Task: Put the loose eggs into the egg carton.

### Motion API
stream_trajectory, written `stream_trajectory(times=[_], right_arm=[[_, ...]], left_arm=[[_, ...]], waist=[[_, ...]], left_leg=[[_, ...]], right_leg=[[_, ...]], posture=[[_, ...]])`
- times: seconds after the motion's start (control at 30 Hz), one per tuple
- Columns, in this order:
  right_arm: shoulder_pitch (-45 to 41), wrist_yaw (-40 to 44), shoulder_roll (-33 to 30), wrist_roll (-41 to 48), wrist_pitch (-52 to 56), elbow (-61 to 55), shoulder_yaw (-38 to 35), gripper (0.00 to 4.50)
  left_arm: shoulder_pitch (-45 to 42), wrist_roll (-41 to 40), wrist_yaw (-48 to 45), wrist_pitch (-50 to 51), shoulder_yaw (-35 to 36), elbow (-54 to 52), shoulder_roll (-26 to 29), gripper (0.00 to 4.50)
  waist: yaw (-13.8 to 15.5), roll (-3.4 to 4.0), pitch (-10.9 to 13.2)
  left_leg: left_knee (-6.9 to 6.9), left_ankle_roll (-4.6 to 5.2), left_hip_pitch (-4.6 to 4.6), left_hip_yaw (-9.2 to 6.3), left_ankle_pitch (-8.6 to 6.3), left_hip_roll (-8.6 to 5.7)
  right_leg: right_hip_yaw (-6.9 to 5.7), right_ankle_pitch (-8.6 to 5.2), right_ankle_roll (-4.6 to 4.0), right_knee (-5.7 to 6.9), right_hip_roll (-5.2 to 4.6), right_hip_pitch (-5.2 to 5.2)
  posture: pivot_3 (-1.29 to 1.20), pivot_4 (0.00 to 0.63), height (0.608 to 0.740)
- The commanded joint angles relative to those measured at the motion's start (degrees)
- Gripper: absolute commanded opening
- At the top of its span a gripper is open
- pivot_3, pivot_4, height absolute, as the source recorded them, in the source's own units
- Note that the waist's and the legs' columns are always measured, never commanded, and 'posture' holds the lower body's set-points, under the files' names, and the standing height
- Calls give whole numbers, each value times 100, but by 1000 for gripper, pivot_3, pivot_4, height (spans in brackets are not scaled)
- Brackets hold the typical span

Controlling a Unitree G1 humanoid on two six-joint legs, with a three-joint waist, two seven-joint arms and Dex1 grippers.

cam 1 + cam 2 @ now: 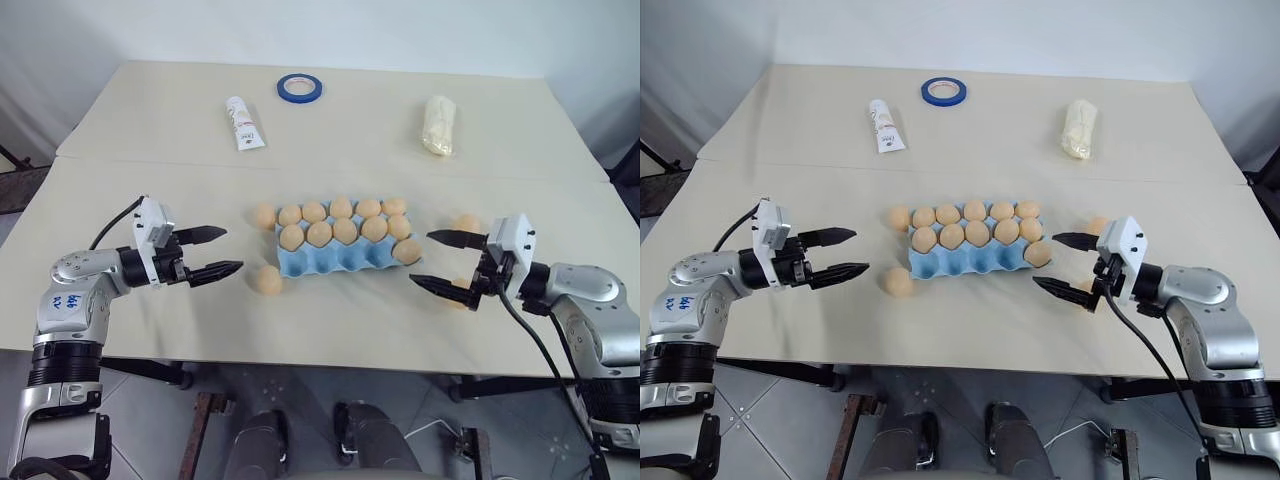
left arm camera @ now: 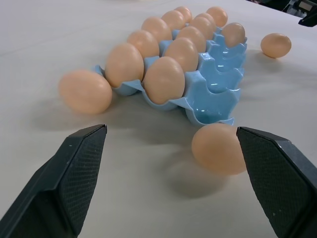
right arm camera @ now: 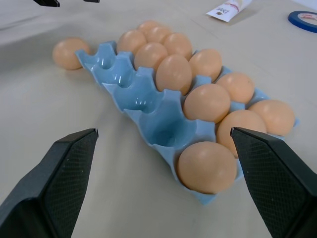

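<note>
Egg carton (image 1: 345, 255) at table centre, back and middle rows filled plus one egg in the near row's right-end cup. Loose eggs (image 1: 268, 280) at the carton's 8, 10 and 3 o'clock. Left gripper (image 1: 218, 251) at 9 o'clock and right gripper (image 1: 440, 262) at 3 o'clock, fingers spread wide, empty.

The egg carton (image 1: 340, 258) lies mid-table (image 1: 150, 110), its far and middle rows filled and one egg in the near row's right cup. Loose eggs (image 1: 268, 280) lie left and right of it. Far behind lie a tube (image 1: 243, 123), tape ring (image 1: 299, 88) and bag (image 1: 439, 124)
</note>
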Motion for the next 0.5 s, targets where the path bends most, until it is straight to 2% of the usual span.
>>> stream_trajectory(times=[0.03, 0.33, 0.5], right_arm=[[-100, 31, -86, 6, -126, 8, -100, 4500], [-182, -98, -20, 14, -118, 7, -153, 4500], [-64, -631, 82, 112, 83, -226, -406, 4500]], left_arm=[[-92, 8, 18, -223, 21, -85, 1, 4465], [-252, -3, 485, -7, 58, -88, -76, 4465], [-459, 25, 283, -343, -58, -10, -132, 4465]], waist=[[3, 0, 0], [7, 0, 0], [10, 0, 0]], left_leg=[[0, 0, 0, 0, 0, 0], [2, 1, -1, 0, 0, -1], [4, 1, 0, 1, 0, -1]], right_leg=[[0, 0, 0, 0, 0, 0], [-1, 0, 0, 3, 1, 0], [0, 0, 1, 5, 1, 0]], posture=[[0, 150, 740], [0, 150, 740], [0, 150, 740]])
